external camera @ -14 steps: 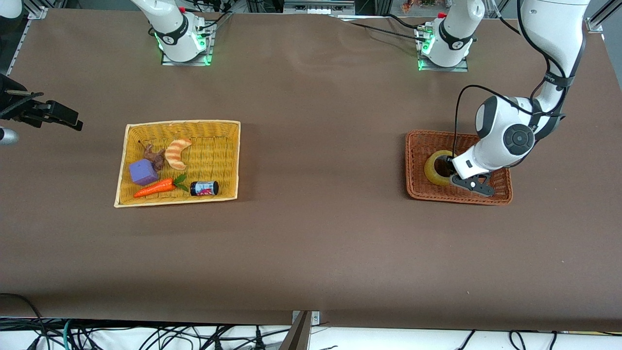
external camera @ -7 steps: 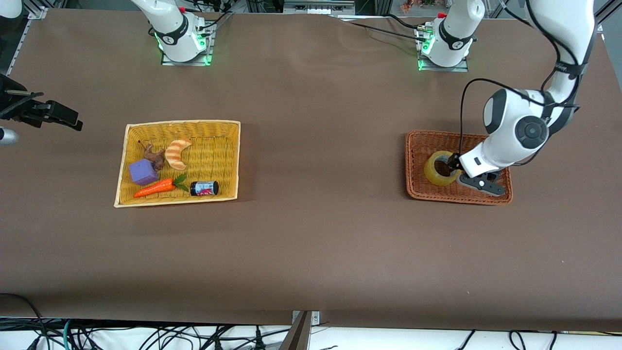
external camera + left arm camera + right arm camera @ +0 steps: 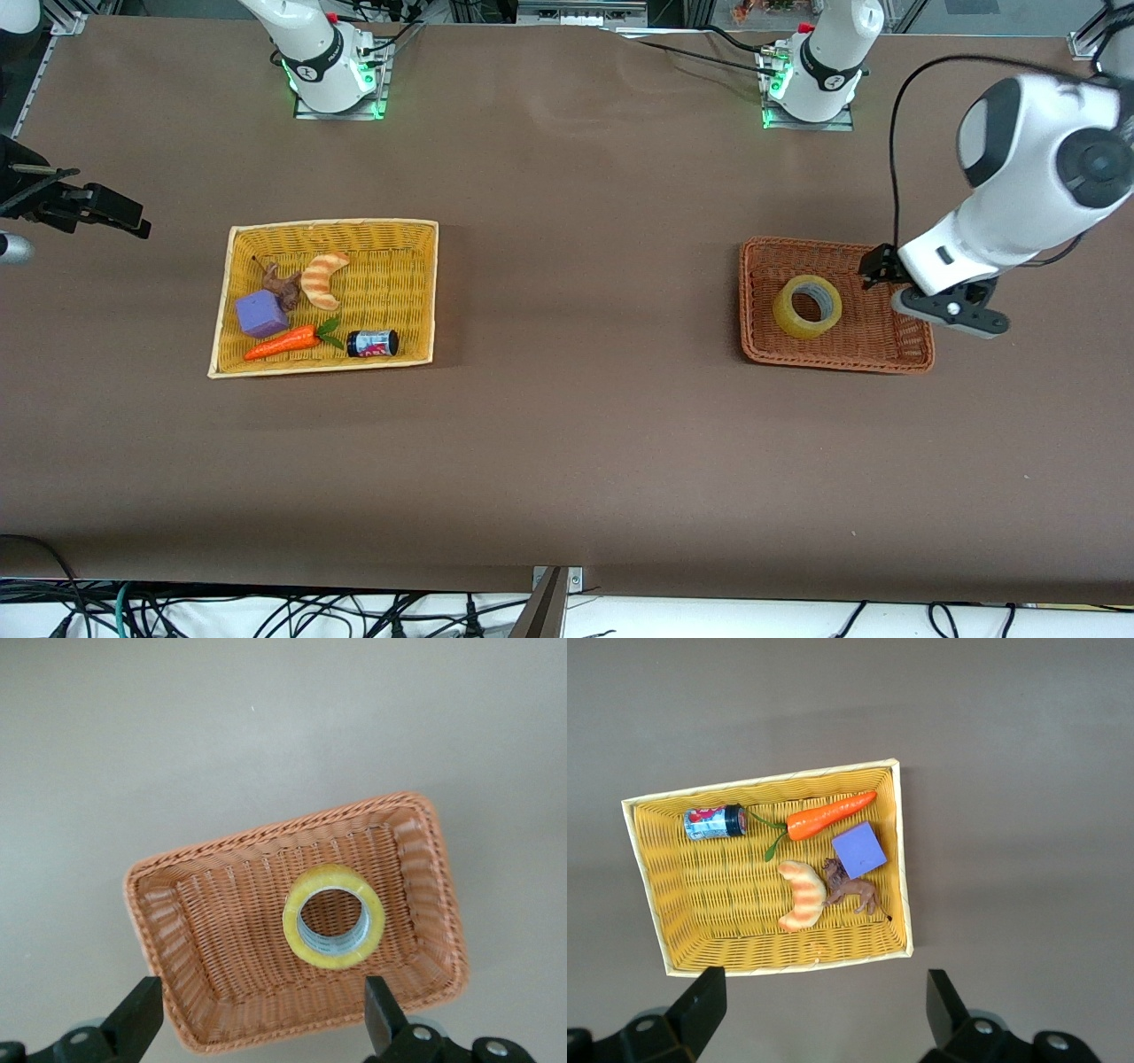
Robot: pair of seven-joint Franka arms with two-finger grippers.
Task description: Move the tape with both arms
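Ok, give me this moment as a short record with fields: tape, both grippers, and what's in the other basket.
tape: lying flat in the brown basket, hole up
left gripper: over the brown basket's edge, fingers open, empty
right gripper: waiting high up, off to the side of the yellow basket, fingers open, empty
yellow basket: croissant toy, purple block, carrot, small can, brown animal figure

Tape [image 3: 807, 307]: translucent yellowish roll, ring w/ wide round hole, greyish inner core showing. Lies flat, hole facing up, inside the brown wicker basket [image 3: 762, 341] at the left arm's end of the table, roughly mid-basket, nothing touching it. Same roll in the left wrist view [image 3: 334, 916], flat on the basket floor [image 3: 221, 939], clear of the walls.
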